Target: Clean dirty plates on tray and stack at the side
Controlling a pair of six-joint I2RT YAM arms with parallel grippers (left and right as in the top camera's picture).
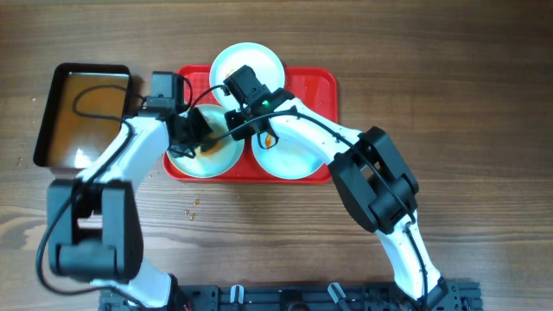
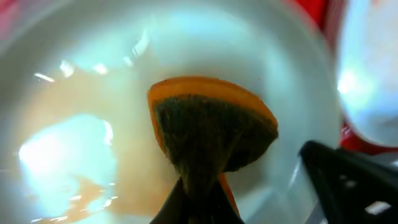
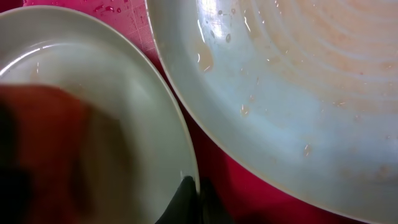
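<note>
The red tray [image 1: 315, 82] holds three white plates. My left gripper [image 1: 194, 131] is shut on an orange sponge with a dark scrub face [image 2: 208, 127]. It presses the sponge onto the front-left plate [image 1: 212, 160], which is wet with an orange-brown smear [image 2: 134, 162]. My right gripper [image 1: 235, 121] is shut on that plate's rim [image 3: 186, 168], one finger inside and one outside. The front-right plate [image 1: 289, 155] bears a small orange-brown smear and water drops [image 3: 292, 93]. The back plate [image 1: 246, 62] has a small orange smear.
A black pan of brownish water [image 1: 82, 112] stands left of the tray. A few crumbs [image 1: 194, 207] lie on the wood table in front of the tray. My right arm's black finger [image 2: 348, 180] shows at the left wrist view's lower right.
</note>
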